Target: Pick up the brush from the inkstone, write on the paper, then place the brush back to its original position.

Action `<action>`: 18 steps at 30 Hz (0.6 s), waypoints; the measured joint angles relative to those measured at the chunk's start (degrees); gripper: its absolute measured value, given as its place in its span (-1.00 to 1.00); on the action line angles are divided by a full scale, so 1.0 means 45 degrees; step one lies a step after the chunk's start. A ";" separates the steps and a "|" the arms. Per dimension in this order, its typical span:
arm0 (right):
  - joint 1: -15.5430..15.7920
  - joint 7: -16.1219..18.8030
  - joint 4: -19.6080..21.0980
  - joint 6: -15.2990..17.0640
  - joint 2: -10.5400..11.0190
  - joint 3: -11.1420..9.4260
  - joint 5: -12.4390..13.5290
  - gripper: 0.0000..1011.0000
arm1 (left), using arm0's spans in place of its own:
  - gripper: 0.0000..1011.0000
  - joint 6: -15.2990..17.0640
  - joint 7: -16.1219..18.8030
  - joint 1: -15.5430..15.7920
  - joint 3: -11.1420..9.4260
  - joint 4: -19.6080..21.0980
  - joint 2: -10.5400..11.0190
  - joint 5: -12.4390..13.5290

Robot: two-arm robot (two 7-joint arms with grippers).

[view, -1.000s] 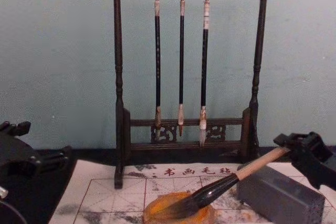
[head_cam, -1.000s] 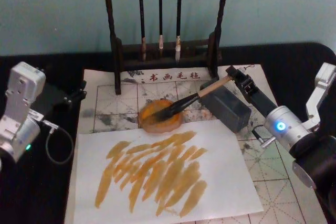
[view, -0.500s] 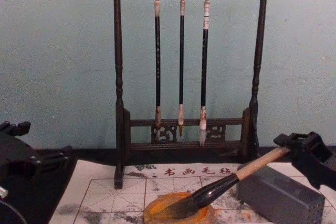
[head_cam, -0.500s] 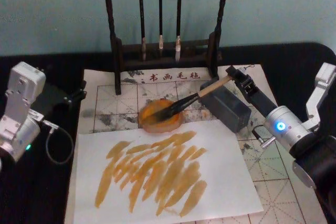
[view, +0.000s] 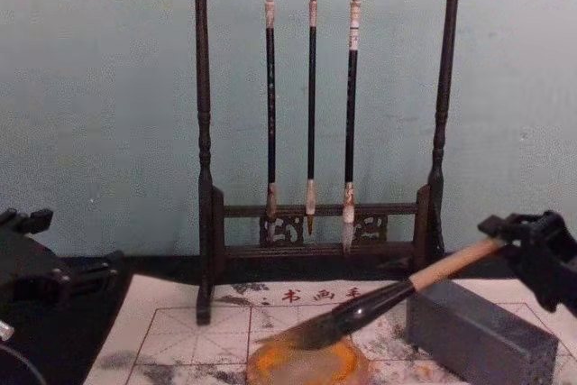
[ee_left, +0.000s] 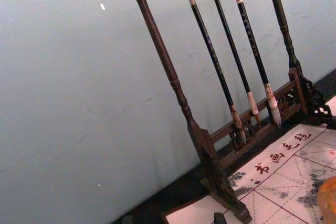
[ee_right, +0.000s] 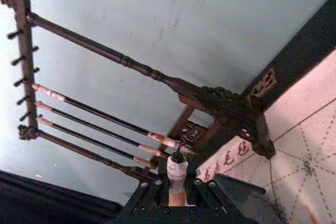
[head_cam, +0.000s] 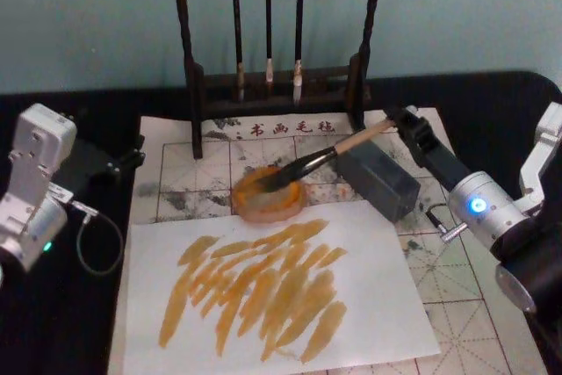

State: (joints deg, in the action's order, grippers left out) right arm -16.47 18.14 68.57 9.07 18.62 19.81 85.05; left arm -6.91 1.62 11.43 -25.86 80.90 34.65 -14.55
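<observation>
The paper [head_cam: 180,169], a red-grid sheet, spreads beneath the right gripper [head_cam: 399,122] and out to its left. On the paper lies a white sheet [head_cam: 378,287] covered with orange strokes; it sits to the gripper's left and nearer the robot's body. The brush rack [view: 204,114] stands beyond the gripper, carrying three thin brushes [view: 311,105]. The grey block [head_cam: 379,179] rests just below the gripper, on its near side. The orange dish [head_cam: 268,202] lies farther to the gripper's left, past the block. The right gripper is clamped on the pale upper end of the brush [head_cam: 307,164]. The right wrist view shows the handle end [ee_right: 177,174] pinched between the two fingers. The long axis of the brush runs from the gripper down and to its left. It passes over the block's far corner, clear of it, and ends with the tuft above the dish. Whether the tuft touches the dish cannot be determined. The brush is therefore judged to be held above its rest position. The coming move turns on lifting the tuft up from the dish and away from the robot, toward the rack. The left gripper [head_cam: 105,160] is parked well to the left, so the right arm is the nearer one.
</observation>
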 joint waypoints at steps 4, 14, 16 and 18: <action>0.0051 -0.0008 0.0280 -0.0011 0.0124 -0.0008 0.0260 -0.63 | 0.98 0.0000 0.0000 -0.0001 0.0000 0.0001 0.0000 0.0000; 0.0203 0.0172 0.0904 -0.0160 0.0536 0.0075 0.0529 -0.63 | 0.98 0.0000 0.0000 0.0000 0.0000 0.0001 0.0000 0.0000; 0.0259 0.0244 0.1038 -0.0192 0.0664 0.0119 0.0570 -0.63 | 0.98 0.0000 0.0001 0.0000 0.0000 0.0001 0.0000 0.0000; 0.0315 0.0321 0.1170 -0.0214 0.0796 0.0166 0.0620 -0.63 | 0.98 0.0000 0.0000 0.0000 0.0000 0.0001 0.0000 0.0000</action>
State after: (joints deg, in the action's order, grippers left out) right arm -15.05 19.58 73.84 8.10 22.20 20.56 87.84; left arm -6.91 1.62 11.43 -25.86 80.90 34.65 -14.55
